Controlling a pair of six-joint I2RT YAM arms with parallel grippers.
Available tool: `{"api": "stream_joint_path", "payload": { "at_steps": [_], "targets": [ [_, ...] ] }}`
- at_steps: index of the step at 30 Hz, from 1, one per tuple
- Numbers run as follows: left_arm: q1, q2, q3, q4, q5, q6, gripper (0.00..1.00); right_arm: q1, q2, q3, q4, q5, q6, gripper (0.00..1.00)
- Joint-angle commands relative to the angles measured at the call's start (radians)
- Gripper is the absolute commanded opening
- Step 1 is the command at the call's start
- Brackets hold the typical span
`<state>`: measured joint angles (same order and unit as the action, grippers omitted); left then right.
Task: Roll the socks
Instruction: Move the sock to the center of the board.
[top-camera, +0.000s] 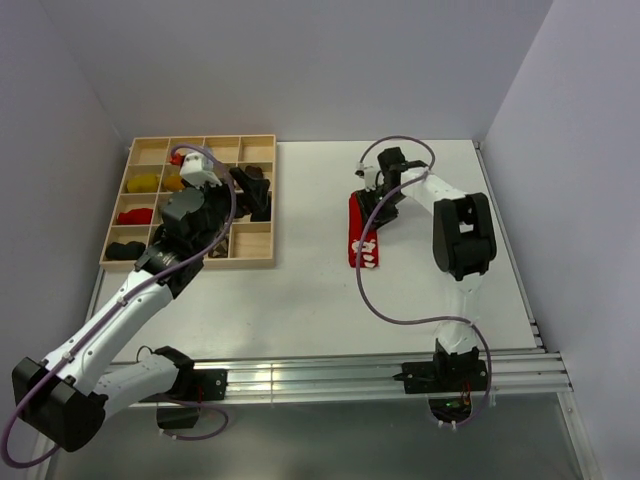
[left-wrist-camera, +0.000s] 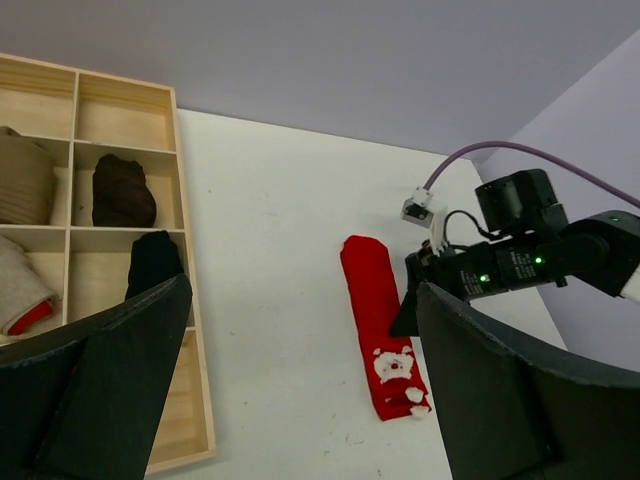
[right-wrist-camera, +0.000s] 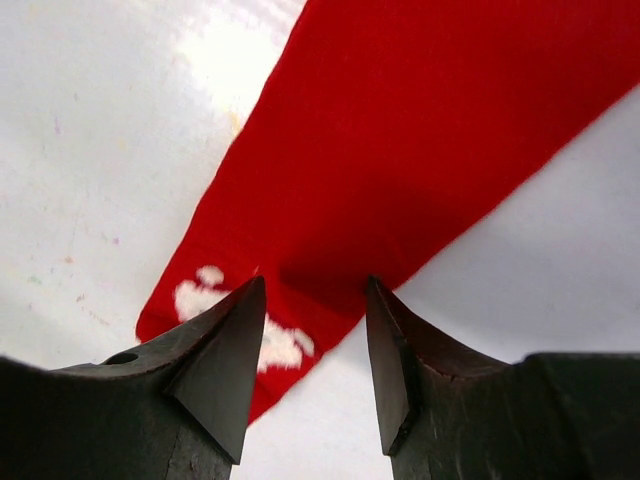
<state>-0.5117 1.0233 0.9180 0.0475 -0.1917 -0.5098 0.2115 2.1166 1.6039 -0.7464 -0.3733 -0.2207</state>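
The red sock (top-camera: 362, 235) with white marks lies flat and stretched out on the white table, right of centre. It also shows in the left wrist view (left-wrist-camera: 378, 305) and the right wrist view (right-wrist-camera: 400, 150). My right gripper (top-camera: 373, 207) is open, its fingertips (right-wrist-camera: 245, 300) low over the sock's right edge near its middle (right-wrist-camera: 313, 290). My left gripper (top-camera: 254, 192) is open and empty, held above the tray's right side (left-wrist-camera: 305, 290). A black sock (left-wrist-camera: 152, 262) sits in a tray compartment. The argyle sock cannot be made out.
A wooden compartment tray (top-camera: 190, 265) stands at the left with yellow, orange, red and dark bundles. In the left wrist view it holds a dark brown bundle (left-wrist-camera: 122, 190) and tan and grey ones. Walls close in the table at back and sides.
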Motion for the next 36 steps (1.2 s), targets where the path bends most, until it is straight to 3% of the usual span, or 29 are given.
{"api": "stream_joint_path", "payload": {
  "at_steps": [1, 4, 8, 14, 20, 36],
  "targets": [
    [-0.016, 0.014, -0.013, 0.066, -0.006, -0.015, 1.00, -0.006, -0.145, -0.041, 0.051, -0.010, -0.006, 0.52],
    [-0.024, -0.017, -0.059, 0.129, -0.023, 0.007, 1.00, -0.006, -0.228, -0.076, 0.041, -0.012, -0.087, 0.52],
    [-0.025, -0.002, -0.027, 0.060, -0.063, 0.004, 1.00, -0.006, -0.375, -0.214, 0.105, 0.043, -0.268, 0.54],
    [-0.025, 0.014, -0.014, 0.031, -0.130, -0.004, 1.00, -0.006, -0.473, -0.390, 0.122, -0.026, -0.592, 0.54],
    [-0.025, 0.049, 0.015, -0.003, -0.166, -0.006, 1.00, 0.003, -0.547, -0.551, 0.209, -0.022, -0.805, 0.54],
    [-0.025, 0.080, 0.022, -0.008, -0.155, 0.014, 0.99, 0.115, -0.635, -0.711, 0.245, -0.039, -0.927, 0.70]
  ]
}}
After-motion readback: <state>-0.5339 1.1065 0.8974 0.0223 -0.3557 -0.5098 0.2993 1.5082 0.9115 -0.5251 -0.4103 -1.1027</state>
